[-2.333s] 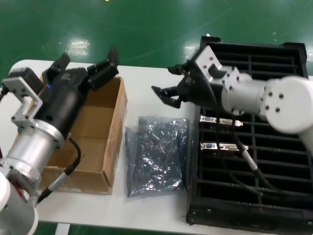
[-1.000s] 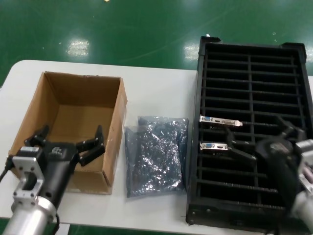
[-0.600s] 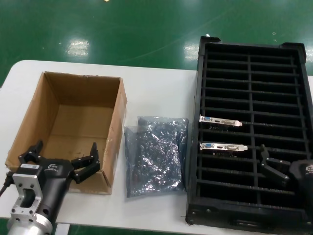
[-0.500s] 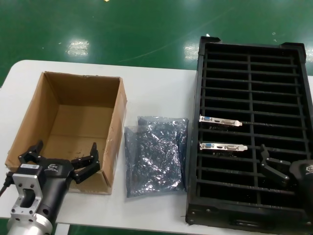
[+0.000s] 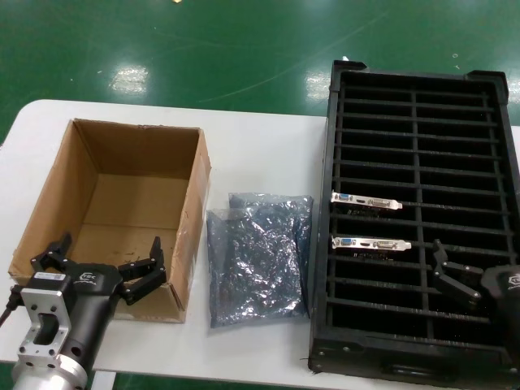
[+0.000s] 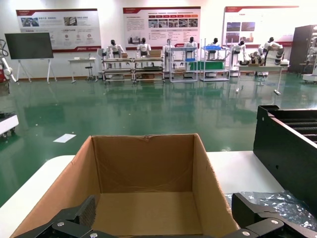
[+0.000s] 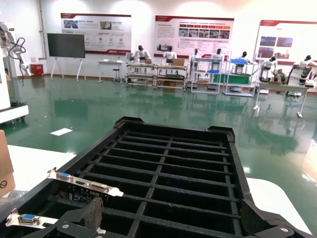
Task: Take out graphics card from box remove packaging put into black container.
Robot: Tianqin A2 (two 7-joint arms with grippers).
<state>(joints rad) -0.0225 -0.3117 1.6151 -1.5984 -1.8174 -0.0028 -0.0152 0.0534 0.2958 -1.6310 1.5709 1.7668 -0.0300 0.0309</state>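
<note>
Two graphics cards stand in the black container (image 5: 487,106), both in its left column of slots about midway along its length: one graphics card (image 5: 366,201) in the farther slot and a second graphics card (image 5: 371,243) two slots nearer the front edge of the bench, each showing a silver bracket with a blue port and a white port. The container fills the right end of the bench, its far end reaching past the back edge.

Two anti-static bags lie flat on the bench between container and box, overlapping: one packaging bag (image 5: 280,211) farther back and another packaging bag (image 5: 248,276) on top of it toward the front edge. Both look flat.

One brown box (image 5: 134,211) sits open at the left end of the bench, its plain bottom bare.

The left gripper (image 5: 99,268) hangs over the box's front wall near the front-left corner of the bench, its jaws spread wide. The right gripper (image 5: 475,284) sits low over the container's near right part toward the front-right corner; one dark finger (image 5: 451,278) shows, and the wrist view shows its jaws apart.

The bench (image 5: 260,146) is white with rounded corners. Around it is a glossy green floor (image 5: 203,49); the wrist views show a hall with wall posters (image 6: 161,22), shelving and other robots along the far wall.
</note>
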